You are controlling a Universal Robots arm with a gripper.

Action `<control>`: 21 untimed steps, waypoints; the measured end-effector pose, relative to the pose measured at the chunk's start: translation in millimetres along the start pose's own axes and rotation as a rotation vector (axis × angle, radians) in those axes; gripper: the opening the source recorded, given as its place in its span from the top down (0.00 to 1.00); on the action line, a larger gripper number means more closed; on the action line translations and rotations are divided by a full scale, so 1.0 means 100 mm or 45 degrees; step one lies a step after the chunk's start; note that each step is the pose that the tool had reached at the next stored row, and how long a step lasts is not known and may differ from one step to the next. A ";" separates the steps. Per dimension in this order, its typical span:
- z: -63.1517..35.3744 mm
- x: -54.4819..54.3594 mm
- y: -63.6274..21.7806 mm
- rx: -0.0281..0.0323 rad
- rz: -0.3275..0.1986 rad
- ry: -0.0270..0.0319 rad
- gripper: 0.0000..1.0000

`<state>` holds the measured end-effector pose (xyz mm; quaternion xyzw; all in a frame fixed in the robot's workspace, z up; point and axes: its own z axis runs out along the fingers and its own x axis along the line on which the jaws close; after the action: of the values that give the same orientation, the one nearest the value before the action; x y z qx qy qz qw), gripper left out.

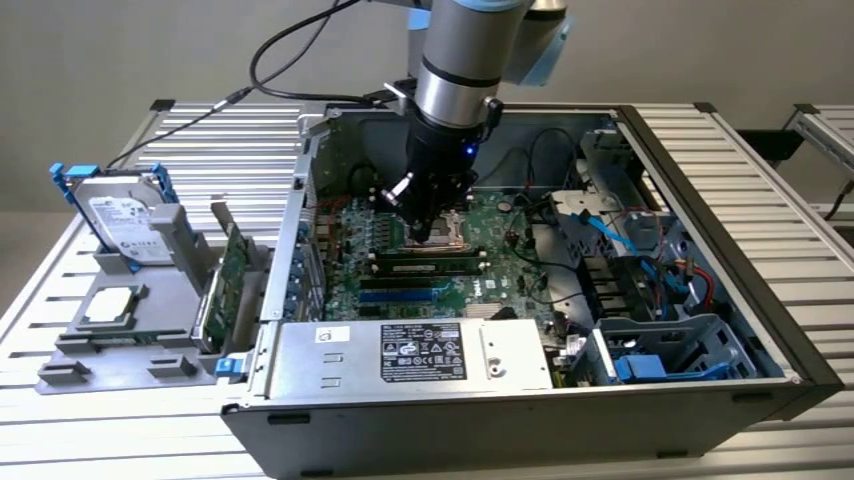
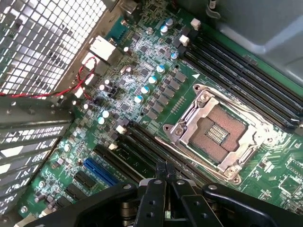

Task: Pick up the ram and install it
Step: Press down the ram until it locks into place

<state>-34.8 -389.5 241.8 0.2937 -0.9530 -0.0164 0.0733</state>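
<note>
The ram [image 1: 430, 267], a long thin green stick with black chips, stands lengthwise in the black memory slots on the motherboard [image 1: 350, 262] inside the open computer case. My gripper [image 1: 424, 235] reaches down into the case, its tip just behind the ram and beside the CPU socket. Whether it touches the ram I cannot tell. In the wrist view my gripper [image 2: 161, 166] is shut, fingers pressed together with nothing visible between them, hovering over the long black memory slots [image 2: 142, 146] next to the open CPU socket [image 2: 218, 135].
The case wall [image 1: 300, 230] and power supply [image 1: 414, 355] hem in the board. Cables and a drive cage [image 1: 667, 350] fill the exterior view's right. Outside, a grey fixture [image 1: 127, 350] holds a hard drive [image 1: 123, 215] and a green expansion card [image 1: 230, 275].
</note>
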 end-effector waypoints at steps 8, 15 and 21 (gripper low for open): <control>-0.001 0.00 -0.001 -0.0072 0.102 -0.0063 0.89; -0.003 0.00 0.000 0.0202 0.137 -0.0077 0.89; -0.003 0.00 0.000 0.0510 0.167 -0.0069 0.89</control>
<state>-34.8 -389.5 242.1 0.2319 -0.9705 0.0067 0.0658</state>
